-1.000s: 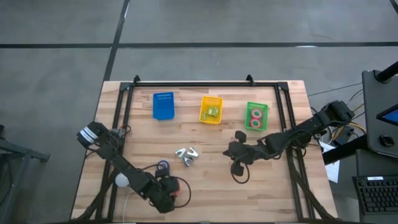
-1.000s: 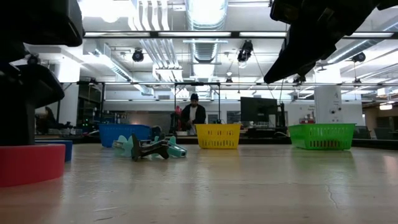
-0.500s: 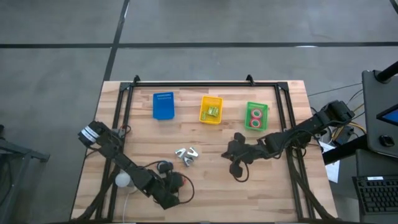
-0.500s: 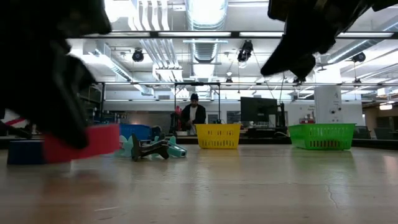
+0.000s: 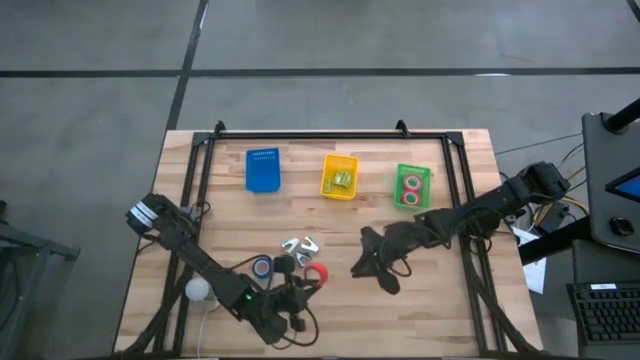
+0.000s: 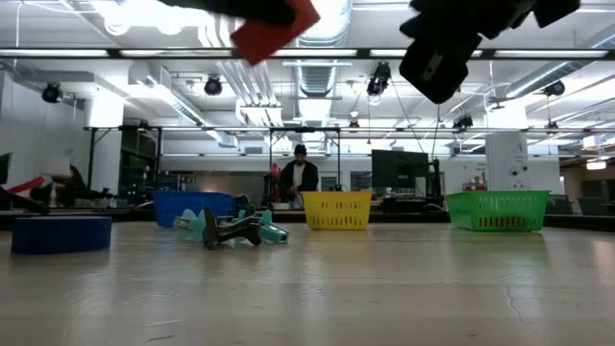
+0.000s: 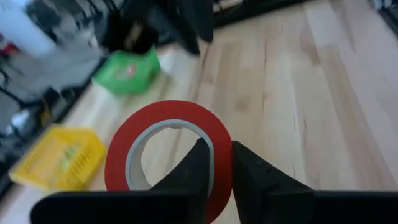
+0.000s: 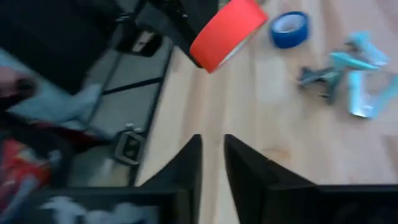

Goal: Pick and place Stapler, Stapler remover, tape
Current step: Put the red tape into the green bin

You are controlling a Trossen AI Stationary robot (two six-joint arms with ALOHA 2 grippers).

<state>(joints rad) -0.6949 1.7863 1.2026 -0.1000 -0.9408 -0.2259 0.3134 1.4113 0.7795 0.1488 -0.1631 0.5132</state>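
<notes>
A red tape roll (image 5: 317,274) with a pale grey core, and a blue tape roll (image 5: 262,266), over a light wood-grain table (image 5: 440,310). Three bins: blue (image 5: 263,170), yellow (image 5: 339,176), green (image 5: 411,187). Pale teal staple removers (image 5: 300,248). A white ball (image 5: 198,290). Both arms are black

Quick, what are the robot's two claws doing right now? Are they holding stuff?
Left end effector: closed on the red ring-shaped tape roll with a pale core, lifted off the table.
Right end effector: holding nothing; open or shut cannot be told.
</notes>
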